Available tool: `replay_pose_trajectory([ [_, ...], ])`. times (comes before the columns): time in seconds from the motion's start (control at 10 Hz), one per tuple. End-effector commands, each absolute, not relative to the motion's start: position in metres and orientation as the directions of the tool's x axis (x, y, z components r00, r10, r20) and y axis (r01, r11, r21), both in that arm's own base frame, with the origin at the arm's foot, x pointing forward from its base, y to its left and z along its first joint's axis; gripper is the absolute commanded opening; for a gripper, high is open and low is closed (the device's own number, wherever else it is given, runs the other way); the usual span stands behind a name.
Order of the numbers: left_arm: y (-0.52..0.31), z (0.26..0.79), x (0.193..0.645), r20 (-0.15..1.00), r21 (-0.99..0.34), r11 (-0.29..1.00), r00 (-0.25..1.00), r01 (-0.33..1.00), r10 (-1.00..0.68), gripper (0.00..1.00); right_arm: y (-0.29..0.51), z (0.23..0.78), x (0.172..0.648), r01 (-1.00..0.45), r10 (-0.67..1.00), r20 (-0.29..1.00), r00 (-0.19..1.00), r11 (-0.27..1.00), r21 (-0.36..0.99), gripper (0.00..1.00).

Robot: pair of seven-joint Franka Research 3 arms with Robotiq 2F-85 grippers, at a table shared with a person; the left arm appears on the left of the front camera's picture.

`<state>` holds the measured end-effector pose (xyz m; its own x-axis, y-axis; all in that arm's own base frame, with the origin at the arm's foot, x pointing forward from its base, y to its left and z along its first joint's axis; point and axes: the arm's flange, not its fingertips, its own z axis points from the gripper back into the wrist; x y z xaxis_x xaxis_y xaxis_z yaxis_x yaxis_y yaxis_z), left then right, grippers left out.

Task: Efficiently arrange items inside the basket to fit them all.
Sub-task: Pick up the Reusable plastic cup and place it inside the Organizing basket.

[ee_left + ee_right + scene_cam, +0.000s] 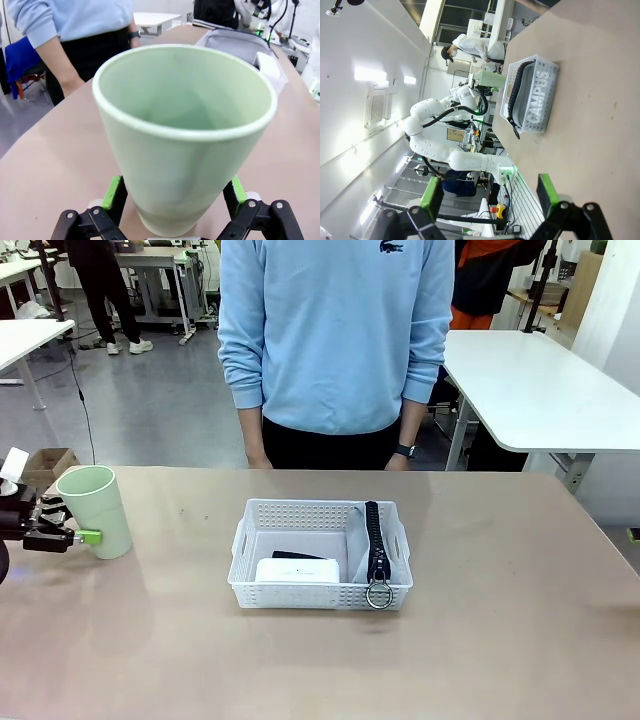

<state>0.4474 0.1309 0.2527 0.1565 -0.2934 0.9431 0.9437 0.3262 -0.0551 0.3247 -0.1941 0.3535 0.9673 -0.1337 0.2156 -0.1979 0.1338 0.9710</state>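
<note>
The white perforated basket (320,515) sits mid-table. The grey pouch (392,540) stands on edge along its right side, zipper and ring up. The white oblong box (297,570) lies at the basket's front left, with the small black object (300,556) just behind it. The pale green cup (95,510) stands upright at the table's left. My left gripper (175,192) has its green pads against both sides of the cup's (185,135) base. My right gripper (490,195) is open and holds nothing, well away from the basket (542,107) and pouch (532,92).
A person in a light blue sweater (335,330) stands at the far edge, hands down by the table. Bare tabletop (500,640) lies around the basket on all sides. Other white tables (530,380) stand behind.
</note>
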Motion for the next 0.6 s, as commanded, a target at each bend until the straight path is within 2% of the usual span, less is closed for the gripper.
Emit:
replay_pose_trajectory([
  [0.0, 0.1272, 0.2567, 0.4457, 0.961, -0.037, 0.320, 0.122, 0.947, -0.247, 1.00, -0.1946, 0.3562, 0.3223, -0.186, -0.129, 0.205, 0.970, 0.148, 0.971, 1.00],
  [0.5, 0.1214, 0.2621, 0.4468, 0.971, -0.042, 0.309, 0.112, 0.950, -0.213, 1.00, -0.1946, 0.3562, 0.3223, -0.186, -0.129, 0.205, 0.970, 0.148, 0.971, 1.00],
])
